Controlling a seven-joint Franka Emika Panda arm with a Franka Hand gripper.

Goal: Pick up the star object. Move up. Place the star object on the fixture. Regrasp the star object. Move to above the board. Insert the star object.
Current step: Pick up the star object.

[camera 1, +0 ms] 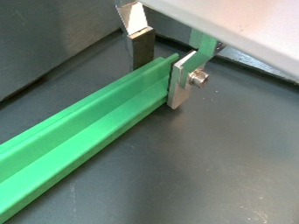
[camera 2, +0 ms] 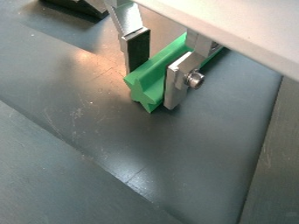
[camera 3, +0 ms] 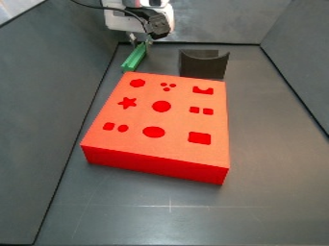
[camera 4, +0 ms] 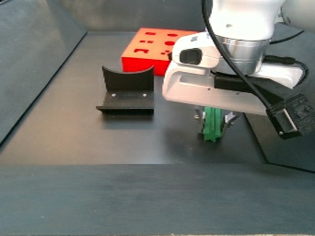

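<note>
The star object [camera 1: 93, 114] is a long bright green peg lying flat on the dark floor; its star-shaped end shows in a wrist view [camera 2: 149, 83]. My gripper [camera 1: 159, 80] straddles one end of it, with the dark pad against one flank and the silver finger plate [camera 2: 176, 80] against the other. In a side view the gripper [camera 3: 141, 36] and peg [camera 3: 134, 58] are just beyond the far left corner of the red board [camera 3: 129, 144]. The dark fixture [camera 3: 203, 63] stands behind the board, apart from the gripper. The peg [camera 4: 215, 124] also shows under the hand in a side view.
The grey bin walls rise close beside the peg [camera 3: 77, 67]. The fixture [camera 4: 125, 92] and board [camera 4: 138, 57] lie across the floor from the gripper [camera 4: 212, 115]. A white arm body hangs over the peg.
</note>
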